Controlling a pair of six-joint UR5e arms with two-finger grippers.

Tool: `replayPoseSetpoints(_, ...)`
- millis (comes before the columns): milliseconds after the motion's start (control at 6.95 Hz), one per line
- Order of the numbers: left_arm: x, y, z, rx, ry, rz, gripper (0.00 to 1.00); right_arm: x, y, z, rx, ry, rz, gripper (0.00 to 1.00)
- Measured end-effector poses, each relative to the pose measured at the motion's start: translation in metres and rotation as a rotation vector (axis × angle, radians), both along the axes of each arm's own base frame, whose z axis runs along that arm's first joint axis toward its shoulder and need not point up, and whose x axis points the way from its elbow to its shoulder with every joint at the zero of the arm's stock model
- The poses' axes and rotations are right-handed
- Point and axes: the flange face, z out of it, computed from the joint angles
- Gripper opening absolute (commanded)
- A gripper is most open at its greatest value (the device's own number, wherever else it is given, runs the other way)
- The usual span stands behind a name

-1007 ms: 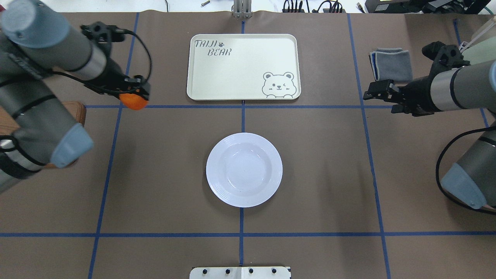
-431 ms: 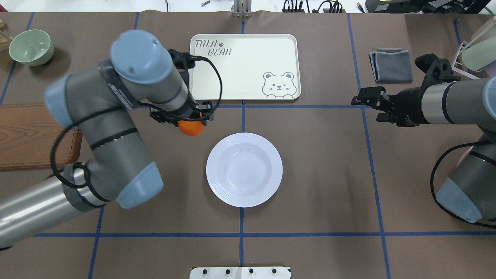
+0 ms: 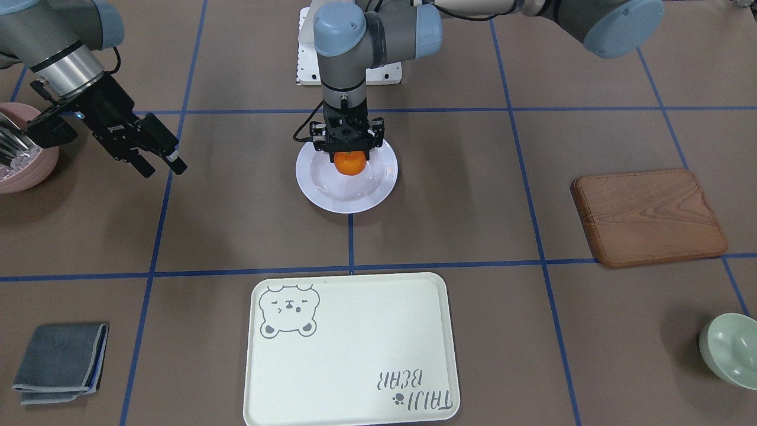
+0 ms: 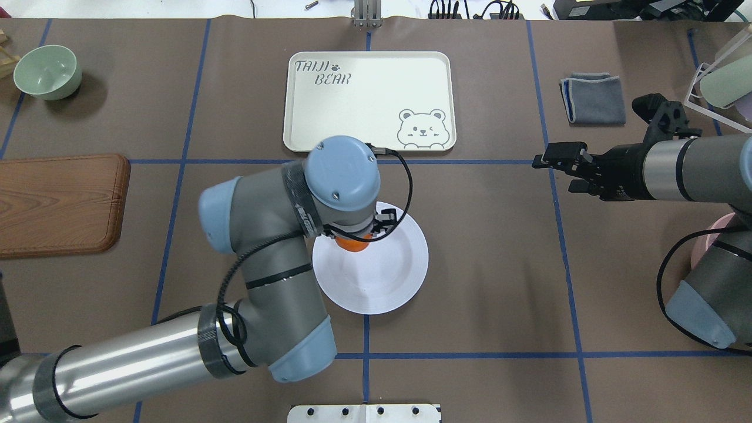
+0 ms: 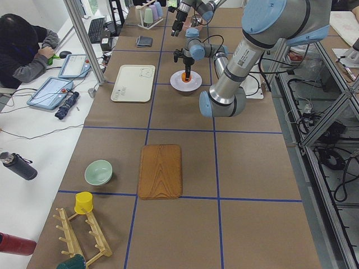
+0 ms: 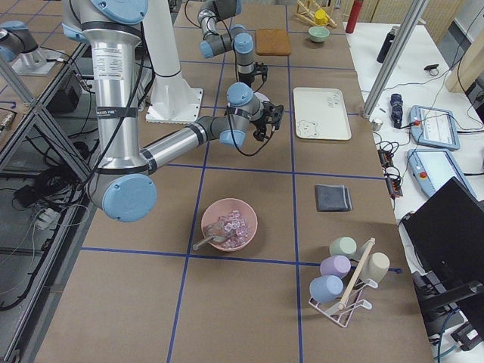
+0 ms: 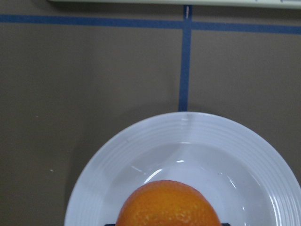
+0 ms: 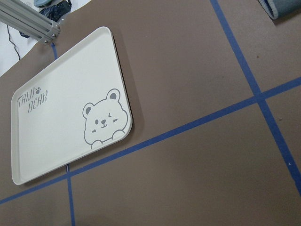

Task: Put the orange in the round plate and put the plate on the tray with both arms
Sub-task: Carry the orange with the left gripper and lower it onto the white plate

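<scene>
My left gripper (image 3: 349, 155) points straight down over the round plate (image 3: 331, 195) and is shut on the orange (image 3: 349, 164). The orange (image 4: 352, 244) hangs low above the far half of the white plate (image 4: 385, 279); whether it touches I cannot tell. In the left wrist view the orange (image 7: 168, 203) fills the bottom edge above the plate's well (image 7: 197, 155). The cream tray (image 4: 367, 100) with the bear drawing lies empty beyond the plate. My right gripper (image 4: 555, 173) hovers open and empty to the right of the tray (image 8: 61, 113).
A brown wooden board (image 4: 59, 202) lies at the left, with a pale green bowl (image 4: 47, 71) behind it. A folded grey cloth (image 4: 593, 98) sits far right. A pink bowl (image 3: 18, 160) and a cup rack (image 6: 344, 276) stand by the right arm.
My left arm has swung right, carrying the orange from the left side of the table to above the plate. The right gripper has shifted slightly towards the centre.
</scene>
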Motion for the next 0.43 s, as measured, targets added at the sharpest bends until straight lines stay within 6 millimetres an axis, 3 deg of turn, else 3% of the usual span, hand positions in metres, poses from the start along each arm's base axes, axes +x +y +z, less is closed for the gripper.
replayPoseSetpoints(144,0.014,0.004,0.008,0.015,0.005,0.002,0.97,0.0,0.0,0.0,0.0,0.0,-0.001,1.0)
replayPoseSetpoints(431,0.028,0.003,0.014,0.057,0.033,-0.013,0.98,-0.002,0.001,-0.001,0.001,-0.001,-0.004,1.0)
